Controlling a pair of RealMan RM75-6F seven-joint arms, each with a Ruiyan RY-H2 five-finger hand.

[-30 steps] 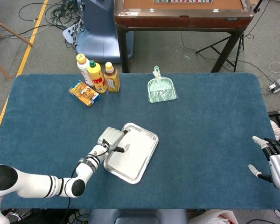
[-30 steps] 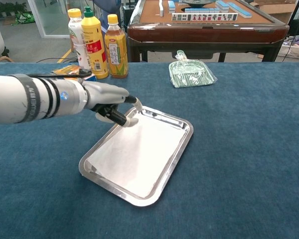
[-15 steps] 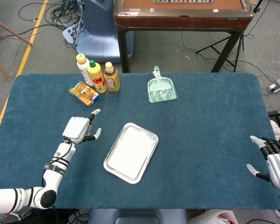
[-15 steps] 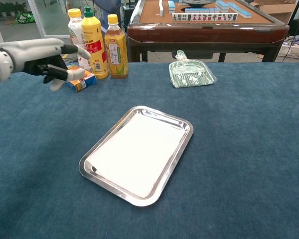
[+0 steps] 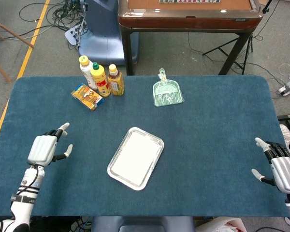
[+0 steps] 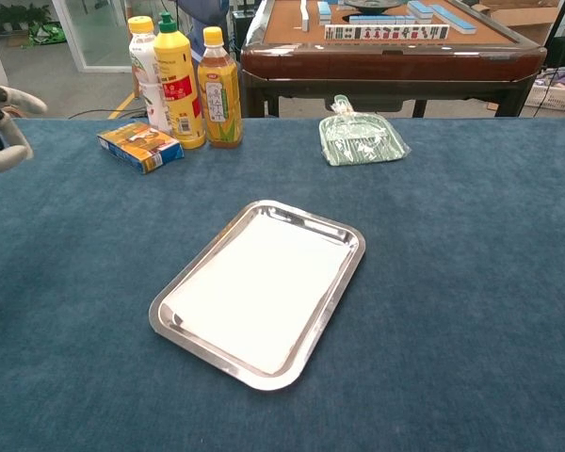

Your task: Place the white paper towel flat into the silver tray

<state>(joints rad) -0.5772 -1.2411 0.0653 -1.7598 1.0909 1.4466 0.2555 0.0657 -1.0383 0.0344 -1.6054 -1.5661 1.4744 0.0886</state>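
Note:
The white paper towel (image 5: pixel 133 157) (image 6: pixel 257 289) lies flat inside the silver tray (image 5: pixel 152 163) (image 6: pixel 350 266) at the middle of the blue table. My left hand (image 5: pixel 44 148) (image 6: pixel 2 124) hovers far to the tray's left near the table's edge, fingers spread and holding nothing. At the table's right edge my right hand (image 5: pixel 279 167) also hangs with fingers apart, empty; the chest view does not show it.
Three bottles (image 5: pixel 102 78) (image 6: pixel 181 80) stand at the back left, with an orange snack box (image 5: pixel 87 96) (image 6: pixel 139 146) in front of them. A green dustpan (image 5: pixel 167 92) (image 6: pixel 361 137) lies at the back centre. A brown mahjong table (image 5: pixel 188 14) stands behind.
My left hand has let go at the tray's far left corner and pulled away far to the left. The towel stays flat in the tray. The right hand barely shifted.

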